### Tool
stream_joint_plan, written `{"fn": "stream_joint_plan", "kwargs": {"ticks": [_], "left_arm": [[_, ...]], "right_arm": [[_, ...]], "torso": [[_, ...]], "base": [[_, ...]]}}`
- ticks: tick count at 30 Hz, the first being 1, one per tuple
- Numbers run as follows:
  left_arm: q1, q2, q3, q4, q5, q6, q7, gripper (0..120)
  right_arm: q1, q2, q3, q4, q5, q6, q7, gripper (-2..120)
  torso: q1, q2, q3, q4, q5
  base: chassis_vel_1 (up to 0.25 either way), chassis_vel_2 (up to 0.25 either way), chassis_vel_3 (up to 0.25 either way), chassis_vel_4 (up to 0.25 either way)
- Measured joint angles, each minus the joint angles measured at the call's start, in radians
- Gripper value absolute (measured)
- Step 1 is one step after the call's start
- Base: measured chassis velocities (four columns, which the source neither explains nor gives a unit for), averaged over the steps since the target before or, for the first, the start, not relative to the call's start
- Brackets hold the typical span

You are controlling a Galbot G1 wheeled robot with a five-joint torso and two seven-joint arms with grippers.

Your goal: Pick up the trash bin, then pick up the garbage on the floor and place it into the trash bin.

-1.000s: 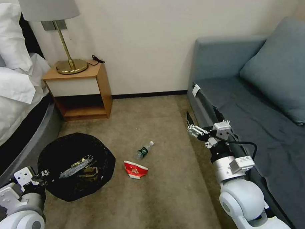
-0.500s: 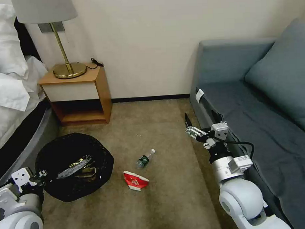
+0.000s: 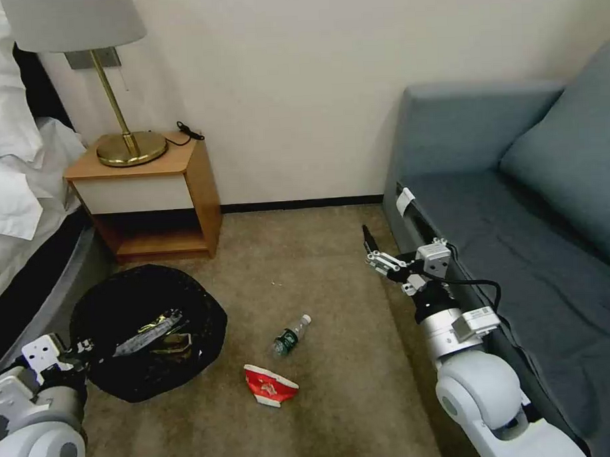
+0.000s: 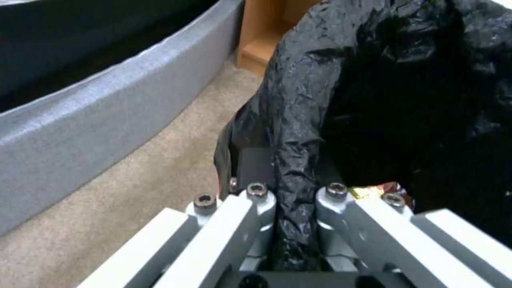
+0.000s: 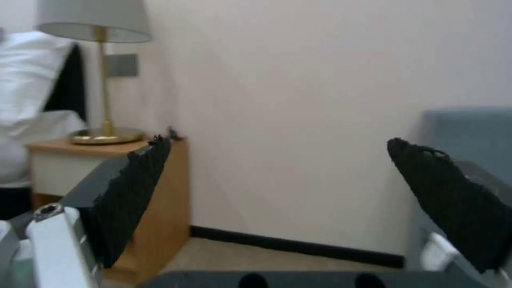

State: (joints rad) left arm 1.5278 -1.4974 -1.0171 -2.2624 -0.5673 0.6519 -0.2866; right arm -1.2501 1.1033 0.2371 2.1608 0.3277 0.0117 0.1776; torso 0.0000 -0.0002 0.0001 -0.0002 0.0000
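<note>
two garbage pieces [image 3: 292, 334] [image 3: 269, 385] on carpet, one trash bin [image 3: 148, 327].

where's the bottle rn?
Head view: the bottle lies on the carpet near centre, just beyond the red cup, right of the trash bin.

White rounded arm shells with grey joint discs, right pincer [image 3: 367, 243] with black ridged pads [image 5: 133, 192] on silver linkage bars, black cable looping behind it, left pincer [image 4: 291, 200] pale grey bars, dark socket-head screws
</note>
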Motion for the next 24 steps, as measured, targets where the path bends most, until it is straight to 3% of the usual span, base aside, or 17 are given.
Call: {"fn": "stream_joint_plan", "kwargs": {"ticks": [15, 21, 24], "left_arm": [[0.007, -0.006, -0.005, 0.014, 0.011, -0.005, 0.006, 4], [0.009, -0.010, -0.009, 0.014, 0.016, -0.005, 0.007, 4], [0.011, -0.013, -0.014, 0.015, 0.019, -0.006, 0.008, 4]], "right_arm": [[0.340, -0.108, -0.327, -0.215, 0.199, -0.013, -0.066, 100], [0.493, -0.110, -0.458, -0.318, 0.324, -0.062, -0.173, 100], [0.587, -0.111, -0.516, -0.397, 0.390, -0.138, -0.345, 100]], "torso": [[0.000, 0.000, 0.000, 0.0003, 0.0000], [0.000, 0.000, 0.000, 0.0002, 0.0000], [0.000, 0.000, 0.000, 0.0003, -0.0001]], "base": [[0.000, 0.000, 0.000, 0.000], [0.000, 0.000, 0.000, 0.000], [0.000, 0.000, 0.000, 0.000]]}}
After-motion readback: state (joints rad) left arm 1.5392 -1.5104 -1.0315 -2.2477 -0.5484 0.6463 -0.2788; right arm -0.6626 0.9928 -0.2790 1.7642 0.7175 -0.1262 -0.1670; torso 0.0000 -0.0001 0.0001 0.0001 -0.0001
